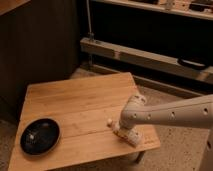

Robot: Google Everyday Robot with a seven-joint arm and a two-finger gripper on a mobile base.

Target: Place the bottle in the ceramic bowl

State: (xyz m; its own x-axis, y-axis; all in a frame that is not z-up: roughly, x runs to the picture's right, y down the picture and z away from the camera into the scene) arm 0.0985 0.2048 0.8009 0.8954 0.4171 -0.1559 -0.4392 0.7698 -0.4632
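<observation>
The bottle [109, 121] lies on the wooden table [80, 102] near its front right corner. Its small white cap end and much of its body show; only part is hidden behind my gripper [125, 134]. The gripper is at the end of the white arm that reaches in from the right, and it sits low over the table right at the bottle. The ceramic bowl [40, 136], black, shallow and glossy with a pale spot in its middle, rests at the table's front left corner, far to the left of the gripper.
A dark wooden wall stands behind the table on the left. Metal shelving with a long pale beam [145, 56] runs along the back right. The speckled floor [180, 150] lies beyond the table's right and front edges.
</observation>
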